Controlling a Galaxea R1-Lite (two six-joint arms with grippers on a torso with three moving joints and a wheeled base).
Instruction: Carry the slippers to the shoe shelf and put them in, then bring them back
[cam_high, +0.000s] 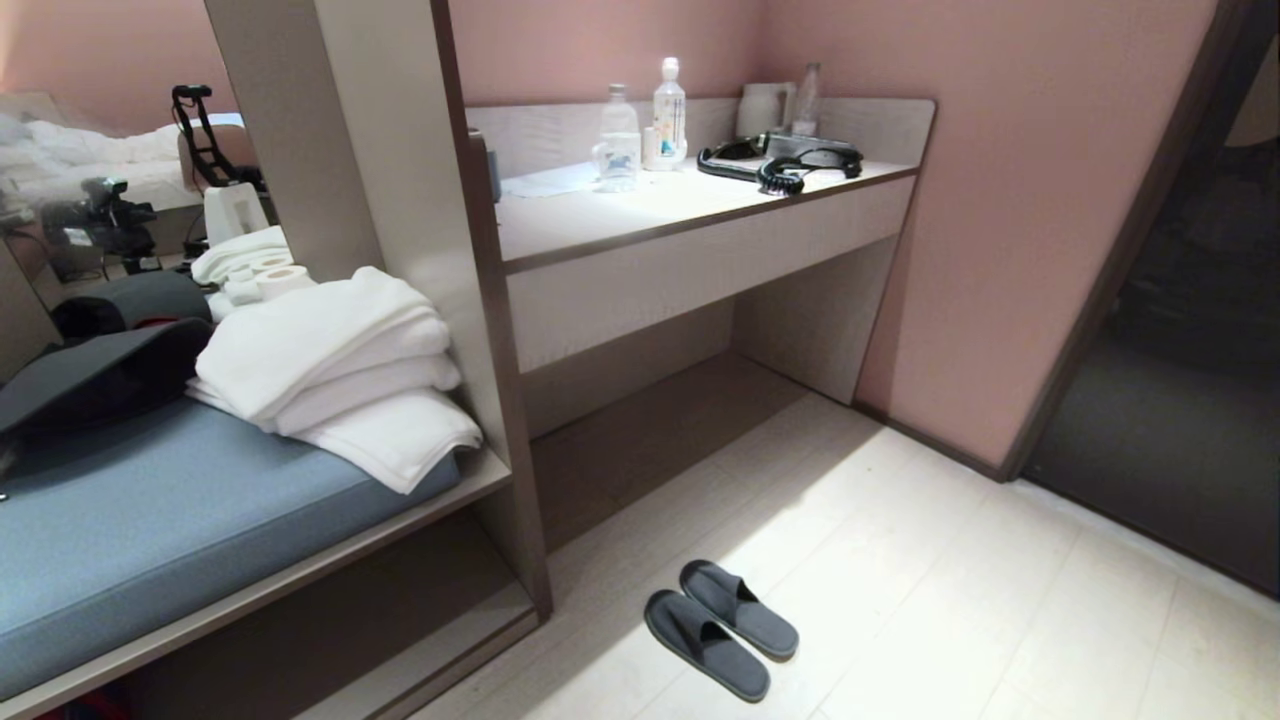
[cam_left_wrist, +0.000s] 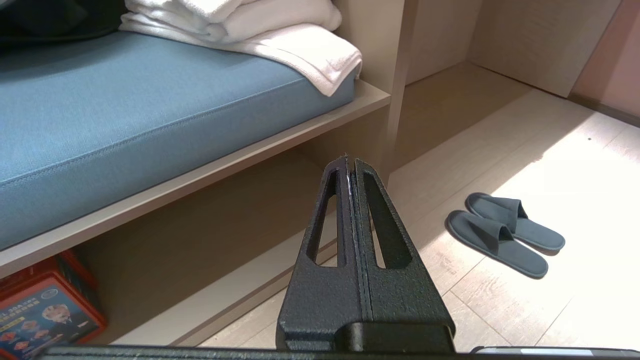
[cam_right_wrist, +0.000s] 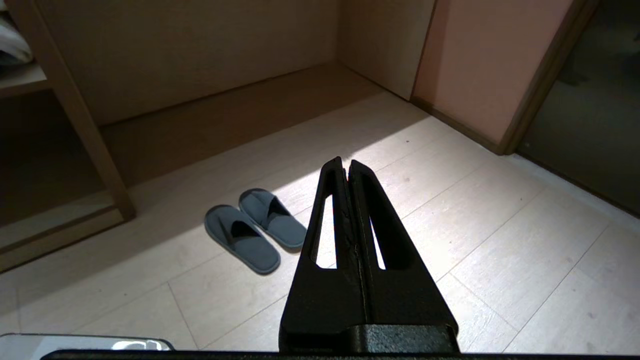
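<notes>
The slippers, a dark grey-blue pair, lie side by side on the pale floor in a patch of light, toes toward the furniture. The shoe shelf is the low taupe cubby under the cushioned bench, just left of them. Neither arm shows in the head view. In the left wrist view my left gripper is shut and empty; it hangs above the floor in front of the shoe shelf, with the slippers off to one side. My right gripper is shut and empty above the floor beside the slippers.
A blue cushion tops the bench, with folded white towels and a dark cap on it. The pale desk counter holds bottles and a black phone. A red box sits in the cubby. A dark doorway opens at the right.
</notes>
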